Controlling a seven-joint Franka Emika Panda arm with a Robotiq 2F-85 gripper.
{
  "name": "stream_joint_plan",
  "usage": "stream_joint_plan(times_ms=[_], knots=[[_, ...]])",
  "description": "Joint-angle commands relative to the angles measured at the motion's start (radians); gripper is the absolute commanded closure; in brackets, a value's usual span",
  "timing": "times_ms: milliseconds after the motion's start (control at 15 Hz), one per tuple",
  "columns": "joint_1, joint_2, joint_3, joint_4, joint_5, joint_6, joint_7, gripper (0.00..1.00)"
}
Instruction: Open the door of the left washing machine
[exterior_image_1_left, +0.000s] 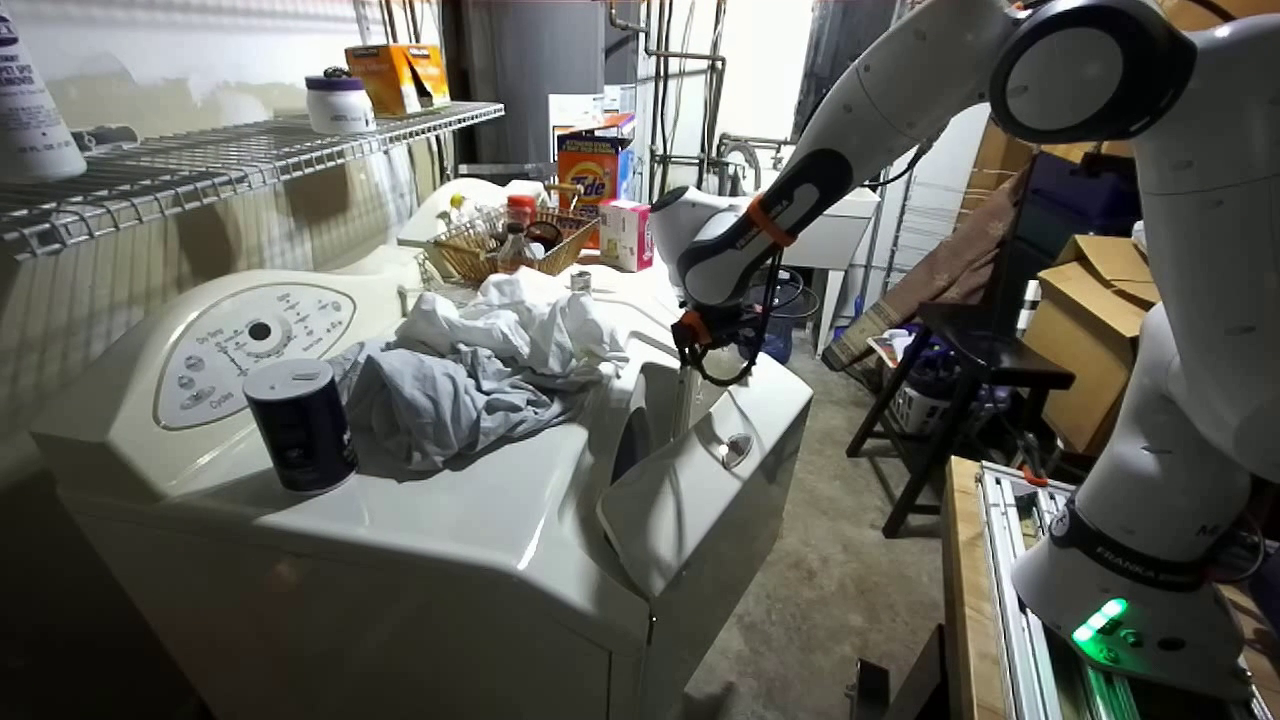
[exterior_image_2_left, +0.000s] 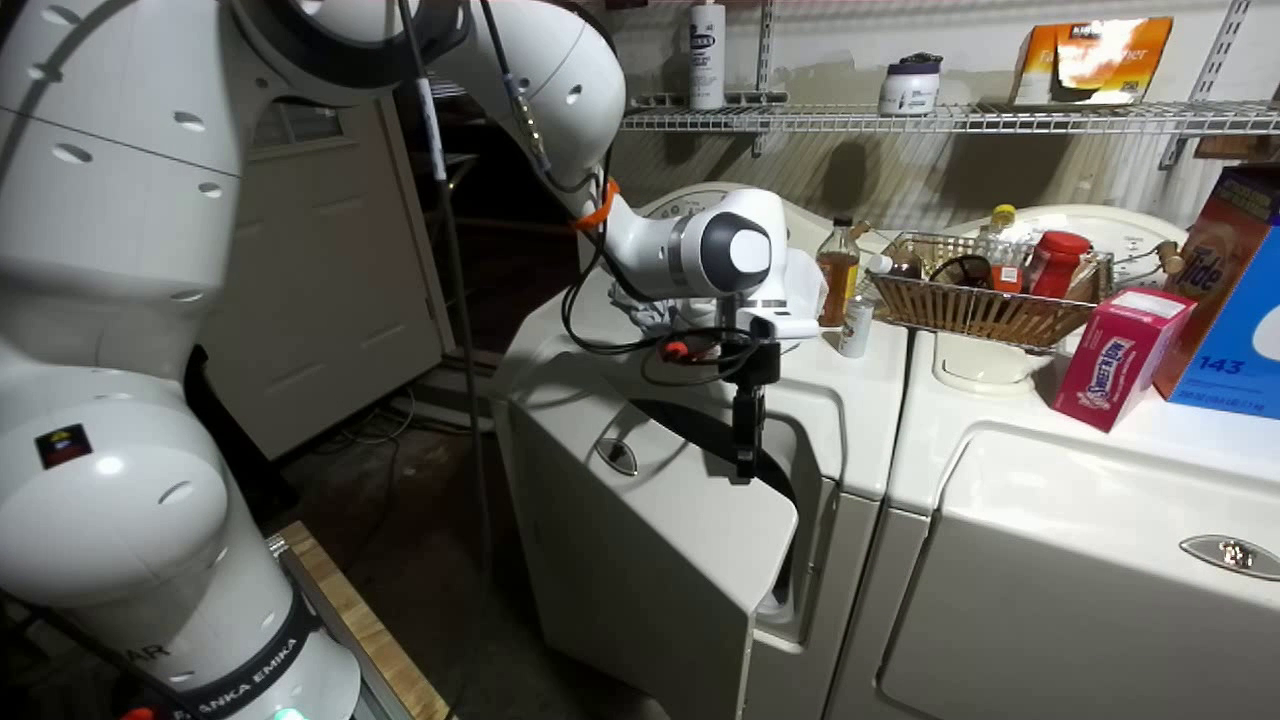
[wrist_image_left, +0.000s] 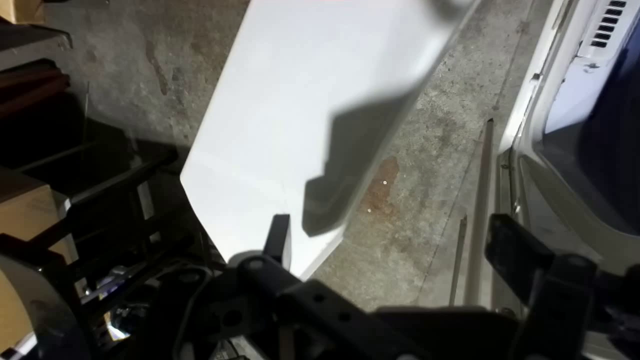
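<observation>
The left washing machine is white and boxy with a dial panel at its back; it also shows in an exterior view. Its white door stands partly open, with a dark gap between its free edge and the machine. The door also shows in an exterior view and in the wrist view. My gripper points down over the gap at the door's top. In the wrist view my gripper is open and empty. One finger overlaps the door, the other the machine's side; contact cannot be told.
A cloth and a dark canister lie on the machine. A second white machine stands beside it, with a basket and boxes. A black stool stands behind the door. A wire shelf hangs above.
</observation>
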Motion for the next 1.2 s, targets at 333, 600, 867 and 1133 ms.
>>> stream_joint_plan(times_ms=[333, 600, 867, 1133], knots=[[-0.062, -0.053, 0.042, -0.061, -0.067, 0.071, -0.354, 0.00], [-0.099, -0.036, 0.055, -0.089, -0.028, 0.071, -0.560, 0.00], [-0.113, -0.061, 0.058, -0.109, 0.005, -0.033, -0.715, 0.00], [-0.114, -0.093, 0.063, -0.125, 0.024, -0.105, -0.770, 0.00]])
